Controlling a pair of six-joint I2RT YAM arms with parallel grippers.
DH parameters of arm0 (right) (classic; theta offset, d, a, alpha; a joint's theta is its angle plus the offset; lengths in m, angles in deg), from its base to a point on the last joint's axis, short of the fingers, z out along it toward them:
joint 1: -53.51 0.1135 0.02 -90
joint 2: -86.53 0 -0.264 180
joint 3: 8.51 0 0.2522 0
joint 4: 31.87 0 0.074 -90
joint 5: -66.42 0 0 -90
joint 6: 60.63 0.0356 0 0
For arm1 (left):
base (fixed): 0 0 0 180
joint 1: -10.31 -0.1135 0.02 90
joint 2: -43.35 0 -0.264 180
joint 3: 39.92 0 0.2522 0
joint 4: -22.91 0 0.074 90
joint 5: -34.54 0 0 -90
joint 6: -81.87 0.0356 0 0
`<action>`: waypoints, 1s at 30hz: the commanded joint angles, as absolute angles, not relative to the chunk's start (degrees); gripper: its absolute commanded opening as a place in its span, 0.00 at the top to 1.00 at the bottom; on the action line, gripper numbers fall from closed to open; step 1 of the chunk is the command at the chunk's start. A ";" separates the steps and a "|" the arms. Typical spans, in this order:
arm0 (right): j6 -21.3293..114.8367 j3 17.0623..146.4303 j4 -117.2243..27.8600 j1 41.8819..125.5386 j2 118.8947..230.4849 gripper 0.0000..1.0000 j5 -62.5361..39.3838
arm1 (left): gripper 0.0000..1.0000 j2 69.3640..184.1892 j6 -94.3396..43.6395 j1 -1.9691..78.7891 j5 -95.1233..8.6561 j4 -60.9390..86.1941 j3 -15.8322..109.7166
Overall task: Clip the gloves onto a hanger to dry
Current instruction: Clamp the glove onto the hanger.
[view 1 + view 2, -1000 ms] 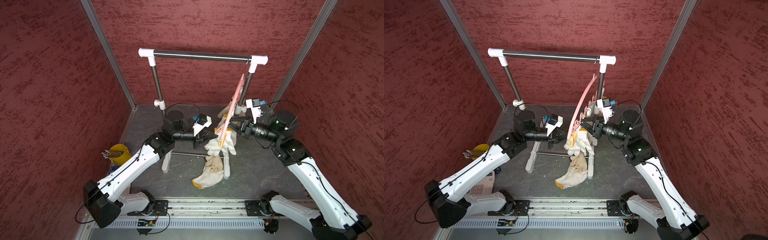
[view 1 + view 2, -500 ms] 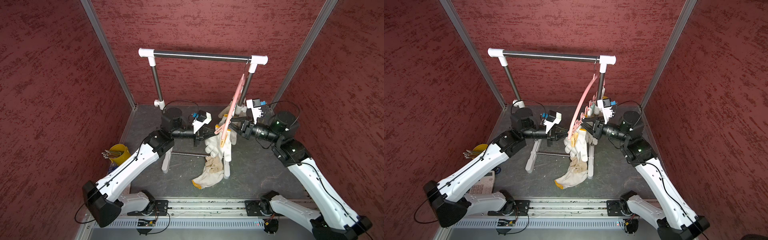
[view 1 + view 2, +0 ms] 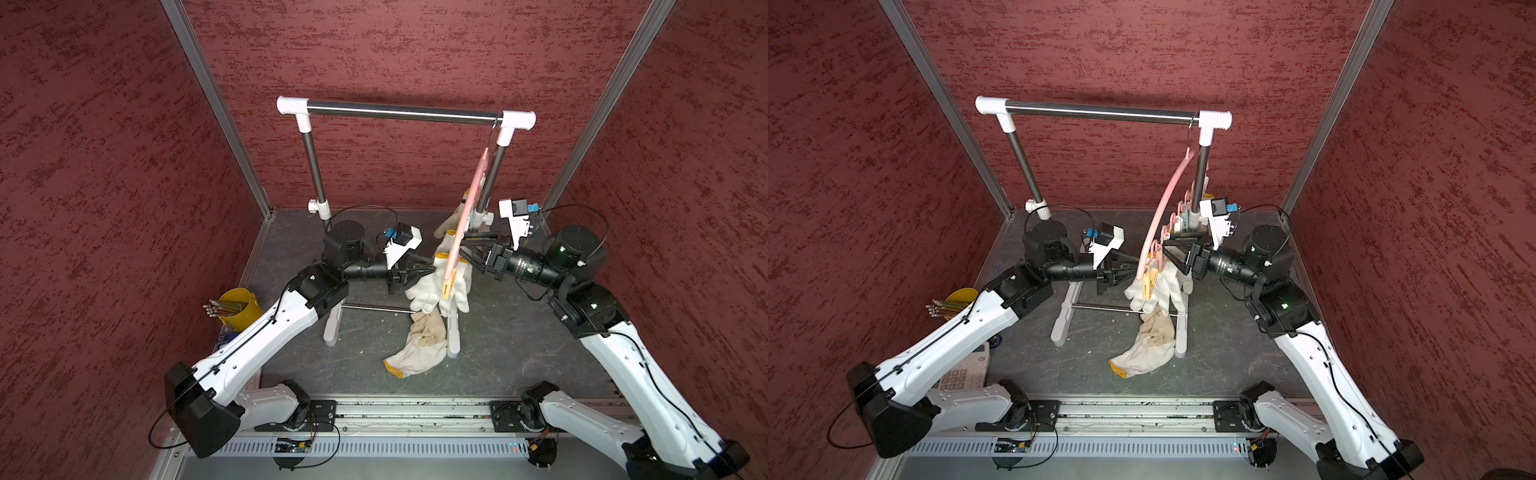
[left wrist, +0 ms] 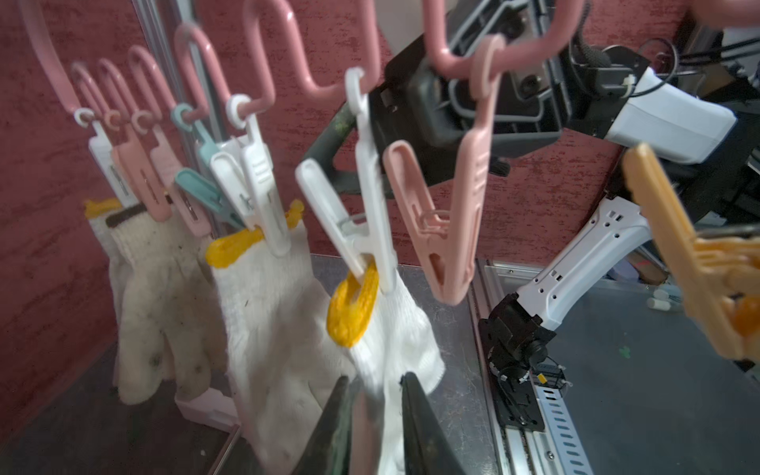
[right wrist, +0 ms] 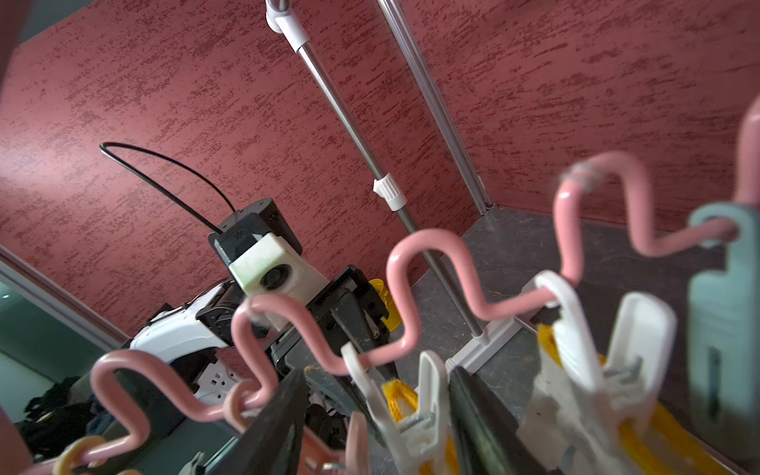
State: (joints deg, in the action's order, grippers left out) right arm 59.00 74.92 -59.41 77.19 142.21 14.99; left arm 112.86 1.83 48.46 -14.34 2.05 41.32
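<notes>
Front of floor: one beige glove (image 3: 417,349) lies loose on the dark mat (image 3: 519,353), against a rack foot.

Mid: left gripper (image 4: 372,380) has its fingers a little apart, with cloth of a hanging white glove (image 4: 390,329) between them. Pinching or not, cannot tell. Right gripper (image 5: 376,372) is spread to either side of the white clip (image 5: 411,407) biting that glove's yellow cuff. Further gloves (image 4: 164,267) hang clipped along the row.

Behind: pink hanger (image 3: 1167,199) hangs steeply tilted, hooked on the steel rack (image 3: 399,111).
</notes>
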 commanded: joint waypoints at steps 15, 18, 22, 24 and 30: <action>68.19 68.57 -81.28 76.36 121.73 0.26 -25.80 | 0.49 103.49 -12.82 45.30 -37.79 -10.21 38.07; 75.27 62.91 -85.70 76.28 117.37 0.26 -28.85 | 0.49 104.47 -16.48 45.02 -36.79 -18.54 40.17; 84.24 53.82 -87.29 76.36 109.72 0.26 -30.75 | 0.50 106.48 -25.52 44.99 -36.41 -26.69 40.36; 87.25 50.28 -87.21 76.35 106.98 0.27 -31.11 | 0.51 107.57 -33.16 45.02 -36.41 -28.77 38.64; 89.93 46.16 -87.38 76.33 105.30 0.27 -31.92 | 0.53 109.13 -61.32 47.11 -38.60 -34.28 30.18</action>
